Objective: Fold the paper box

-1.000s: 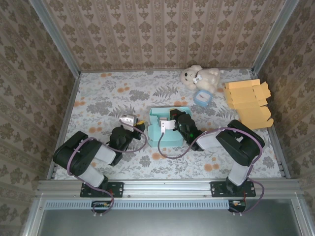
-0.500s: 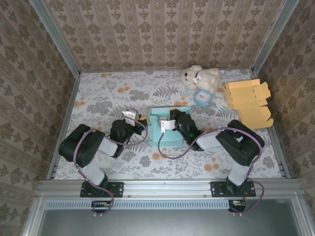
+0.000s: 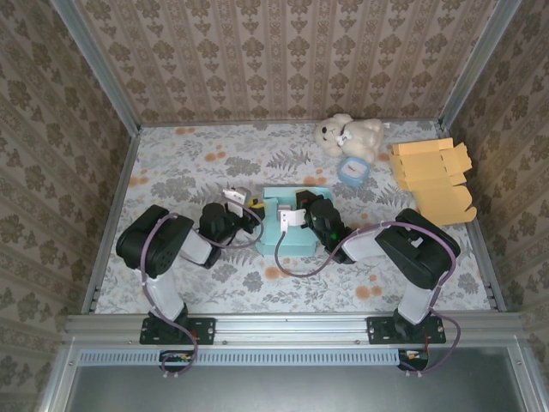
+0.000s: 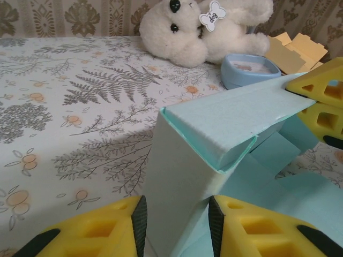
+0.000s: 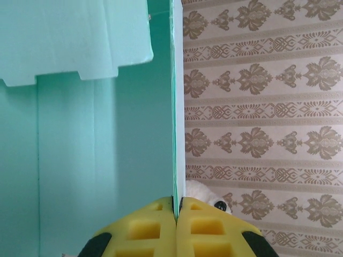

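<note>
The teal paper box point(image 3: 292, 236) lies partly folded in the middle of the table. My left gripper point(image 3: 251, 209) is at its left side. In the left wrist view this gripper point(image 4: 176, 225) stands open, its pads on either side of the box's point(image 4: 214, 118) upright doubled wall, close to both faces. My right gripper point(image 3: 286, 216) is shut on a thin upright panel of the box point(image 5: 80, 134), pinched edge-on between the yellow fingertips point(image 5: 176, 206). Its fingers point(image 4: 321, 91) also show at the far end of that wall.
A white teddy bear point(image 3: 350, 135) sits at the back, with a small blue dish point(image 3: 352, 171) in front of it. Flat orange box blanks point(image 3: 433, 176) lie at the back right. Patterned walls enclose the table on three sides.
My left arm has edged slightly right until its jaws straddle the box's left wall. The right gripper has kept its pinch and the box has stayed put.
</note>
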Robot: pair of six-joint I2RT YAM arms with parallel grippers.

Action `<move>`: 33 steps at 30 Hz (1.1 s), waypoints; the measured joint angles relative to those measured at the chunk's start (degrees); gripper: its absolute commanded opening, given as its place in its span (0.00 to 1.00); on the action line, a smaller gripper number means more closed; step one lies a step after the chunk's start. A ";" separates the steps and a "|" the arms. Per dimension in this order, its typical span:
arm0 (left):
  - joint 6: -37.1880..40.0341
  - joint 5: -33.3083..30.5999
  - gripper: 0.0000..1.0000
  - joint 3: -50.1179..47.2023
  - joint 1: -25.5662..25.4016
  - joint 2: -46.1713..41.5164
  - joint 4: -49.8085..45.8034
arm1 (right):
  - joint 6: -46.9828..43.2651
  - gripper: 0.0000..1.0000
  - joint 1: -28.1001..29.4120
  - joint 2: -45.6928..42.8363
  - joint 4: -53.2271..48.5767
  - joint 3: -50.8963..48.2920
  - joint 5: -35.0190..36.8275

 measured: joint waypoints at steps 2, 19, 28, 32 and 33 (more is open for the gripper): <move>-0.02 0.02 0.37 0.70 -0.74 0.92 -0.07 | 0.17 0.00 0.00 0.00 0.00 0.00 -0.02; -0.44 -12.87 0.38 6.38 -6.40 6.14 -0.31 | 0.87 0.00 -0.26 0.37 0.63 -0.07 0.61; -0.87 -22.16 0.33 8.59 -9.40 8.39 -0.31 | 0.90 0.00 -0.26 0.37 0.63 -0.07 0.85; -1.77 -29.66 0.25 8.87 -11.02 8.59 -0.79 | 0.90 0.00 -0.26 0.63 0.96 -0.04 0.92; -2.12 -31.76 0.23 8.90 -11.54 8.57 -1.03 | 0.90 0.00 -0.24 0.66 1.01 -0.02 0.85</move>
